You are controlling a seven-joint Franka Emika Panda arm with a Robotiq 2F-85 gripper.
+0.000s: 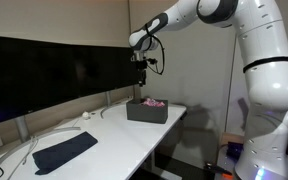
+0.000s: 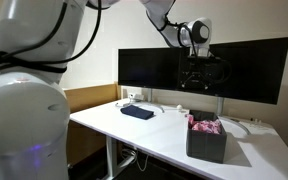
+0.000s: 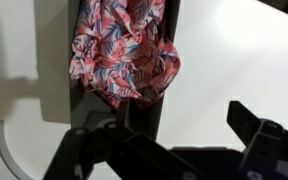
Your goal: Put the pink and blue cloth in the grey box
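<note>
- Nearest the wrist camera, the gripper hangs with jaws spread wide and nothing between them. Below it lies the cloth, bunched inside the box. One fold seems to lap onto a wall, a detail also to be made out from one outside camera.
- In an exterior view the gripper sits well above the box, with the cloth showing pink at its top. That height gap is plain only from outside, not from the wrist. A dark cloth lies well apart on the table.
- In an exterior view the gripper hovers before the monitor, over the box and cloth.
- Judgement: the placing looks done. A good finish is a straight lift away with jaws open, so nothing snags the fabric.
</note>
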